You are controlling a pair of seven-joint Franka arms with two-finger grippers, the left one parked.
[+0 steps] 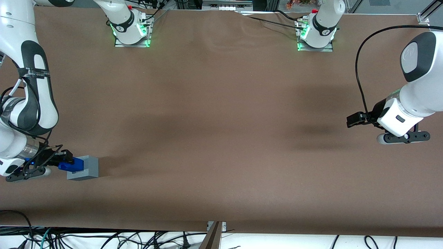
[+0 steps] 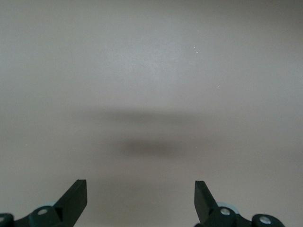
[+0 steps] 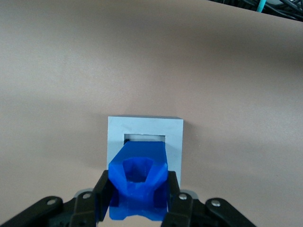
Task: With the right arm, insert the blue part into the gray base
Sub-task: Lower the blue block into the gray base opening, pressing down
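We count one blue part (image 1: 71,165) and one gray base (image 1: 85,168) (both at the lower left of the front view, on the brown table (image 1: 221,114)). The gripper (image 1: 63,158) has its jaws clamped on the blue part. Its long axis stands upright, leading end pointing into the base's square recess (image 3: 145,138).

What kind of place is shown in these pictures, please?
Probably a robotics lab bench: a brown-covered table, loose cables along its edge, and the right arm, whose gripper holds the blue part at the gray base.
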